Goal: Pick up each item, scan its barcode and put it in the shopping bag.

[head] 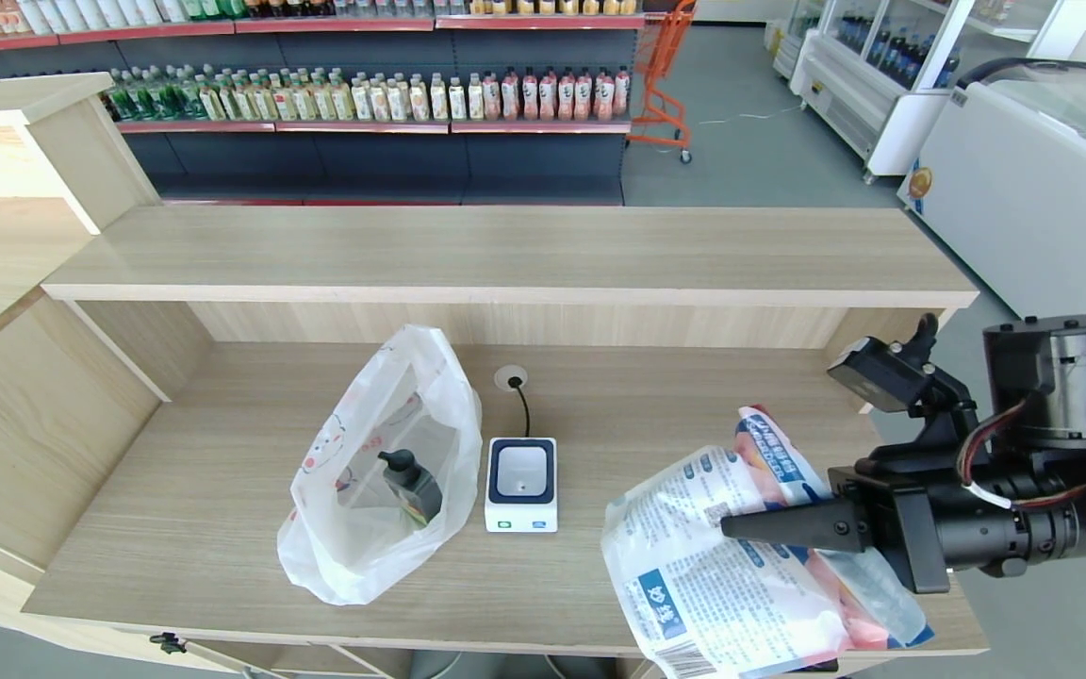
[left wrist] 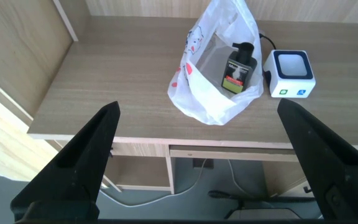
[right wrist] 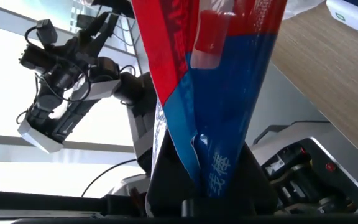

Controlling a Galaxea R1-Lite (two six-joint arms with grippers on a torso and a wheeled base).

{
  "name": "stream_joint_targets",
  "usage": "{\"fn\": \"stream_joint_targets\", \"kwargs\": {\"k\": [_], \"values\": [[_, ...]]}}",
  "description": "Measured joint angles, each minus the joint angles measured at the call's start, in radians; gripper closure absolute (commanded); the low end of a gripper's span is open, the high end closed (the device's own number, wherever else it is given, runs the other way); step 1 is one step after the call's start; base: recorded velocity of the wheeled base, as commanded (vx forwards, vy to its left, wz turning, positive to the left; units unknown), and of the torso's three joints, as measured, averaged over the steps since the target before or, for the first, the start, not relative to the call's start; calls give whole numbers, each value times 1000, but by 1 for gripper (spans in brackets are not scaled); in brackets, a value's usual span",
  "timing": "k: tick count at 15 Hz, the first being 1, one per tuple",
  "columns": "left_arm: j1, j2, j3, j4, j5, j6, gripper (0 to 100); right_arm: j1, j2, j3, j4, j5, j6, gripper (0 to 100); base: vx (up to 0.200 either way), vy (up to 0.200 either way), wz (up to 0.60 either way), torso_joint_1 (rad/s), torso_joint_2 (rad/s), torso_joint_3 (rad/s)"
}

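My right gripper (head: 741, 528) is shut on a large white, blue and red snack bag (head: 722, 566), held tilted over the counter's front right corner, barcode at its lower edge. In the right wrist view the snack bag (right wrist: 213, 81) is pinched between the fingers. The white barcode scanner (head: 521, 483) sits mid-counter, left of the snack bag. A translucent white shopping bag (head: 378, 471) stands left of the scanner with a dark pump bottle (head: 411, 484) inside. My left gripper (left wrist: 197, 168) hangs open in front of the counter edge, back from the shopping bag (left wrist: 213, 62).
The wooden counter (head: 204, 490) has a raised ledge (head: 505, 255) behind and a side wall on the left. The scanner's cable (head: 522, 407) runs to a grommet at the back. Beverage shelves and freezers stand beyond.
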Motion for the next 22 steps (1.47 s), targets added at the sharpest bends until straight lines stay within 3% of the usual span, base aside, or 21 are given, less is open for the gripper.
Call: {"fn": "stream_joint_targets", "kwargs": {"k": [4, 6, 9, 12, 14, 16, 22], "values": [[0, 0, 0, 0, 0, 0, 0, 2, -10, 5, -3, -20, -23, 100, 0, 0, 0, 0, 0, 0], [0, 0, 0, 0, 0, 0, 0, 2, -10, 4, -11, -106, -143, 100, 0, 0, 0, 0, 0, 0], [0, 0, 0, 0, 0, 0, 0, -44, -9, 11, -25, -421, -614, 100, 0, 0, 0, 0, 0, 0], [0, 0, 0, 0, 0, 0, 0, -163, -2, 60, -118, -504, -910, 100, 0, 0, 0, 0, 0, 0], [0, 0, 0, 0, 0, 0, 0, -220, 13, 100, -233, -508, -1023, 100, 0, 0, 0, 0, 0, 0], [0, 0, 0, 0, 0, 0, 0, -238, 30, 136, -312, -502, -1063, 100, 0, 0, 0, 0, 0, 0], [0, 0, 0, 0, 0, 3, 0, -225, 64, 151, -322, -495, -1060, 100, 0, 0, 0, 0, 0, 0]]}}
